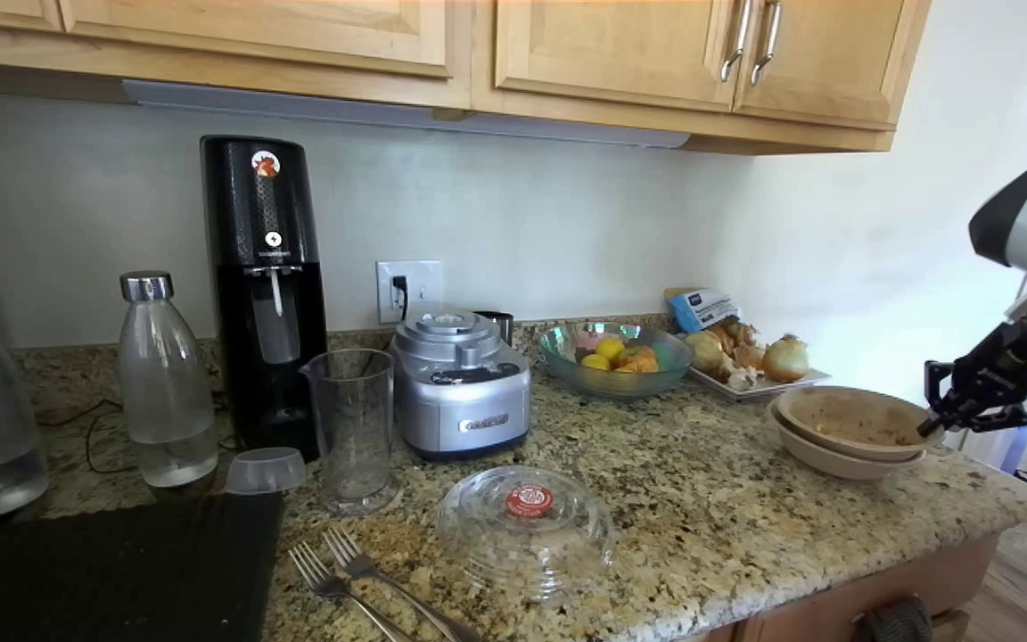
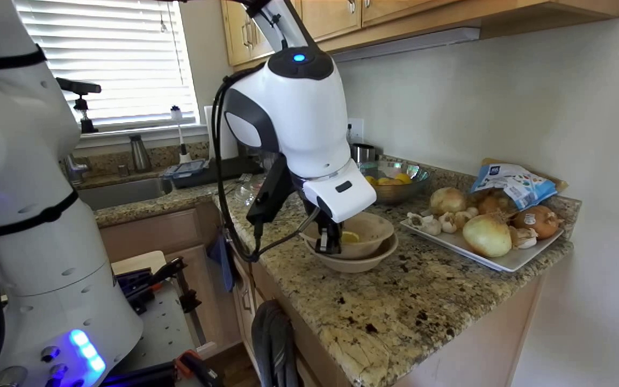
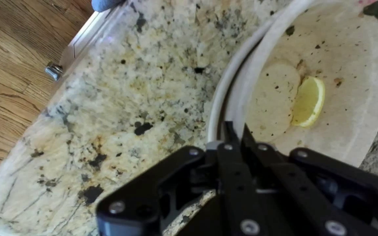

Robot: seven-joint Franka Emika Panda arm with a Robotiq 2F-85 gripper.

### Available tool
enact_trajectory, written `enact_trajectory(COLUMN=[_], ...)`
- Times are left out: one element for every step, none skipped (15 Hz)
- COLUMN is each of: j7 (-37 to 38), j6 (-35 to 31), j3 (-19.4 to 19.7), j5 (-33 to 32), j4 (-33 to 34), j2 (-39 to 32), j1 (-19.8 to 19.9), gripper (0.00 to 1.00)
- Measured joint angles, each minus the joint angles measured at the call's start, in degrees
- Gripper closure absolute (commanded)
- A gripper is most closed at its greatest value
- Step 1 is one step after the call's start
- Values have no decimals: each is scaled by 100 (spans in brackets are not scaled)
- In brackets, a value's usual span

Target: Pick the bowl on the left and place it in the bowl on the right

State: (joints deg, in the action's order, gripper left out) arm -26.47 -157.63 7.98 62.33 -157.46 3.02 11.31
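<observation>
Nearest the wrist camera, saw a black jointed metal claw (image 3: 237, 129) pinched narrow over the rim of a dark-flecked round beige bowl (image 3: 345, 101). Found that bowl tilted, set within a lower round beige bowl (image 1: 839, 465) on the speckled granite worktop (image 3: 136, 98); could not tell whether fully resting there or held slightly clear. Noted a yellow lemon wedge (image 3: 308, 101) lying inside the tilted bowl. Saw in an exterior view, near the bowls, a white rectangular plate (image 2: 513, 262) bearing golden-brown onions (image 2: 487, 236) and white garlic bulbs (image 2: 429, 226), with a blue-and-white plastic bag (image 2: 516, 185) against the onions. Made out farther off, in an exterior view, an iridescent clear glass bowl (image 1: 607, 383) of yellow and orange fruit (image 1: 610, 347), then a boxy silver food processor (image 1: 464, 428), and, well apart from the claw, two silver forks (image 1: 360, 564) near a clear ribbed dome (image 1: 513, 544).
</observation>
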Motion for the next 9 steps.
enact_trajectory(j7=[-99,-217,-325,-448,-547,-647,-742,-835,-925], j6=[0,0,0,0,0,0,4,8,16], j3=[7,15,21,25,26,26,26,26,23], j5=[15,36,61,97,133,174,239,320,410], j4=[-11,-11,-9,-6,1,11,27,47,74], j2=[0,0,0,0,-5,-15,-32,-49,-69], j1=[0,0,0,0,0,0,-1,-3,-6], gripper=[98,98,98,98,98,98,98,98,98])
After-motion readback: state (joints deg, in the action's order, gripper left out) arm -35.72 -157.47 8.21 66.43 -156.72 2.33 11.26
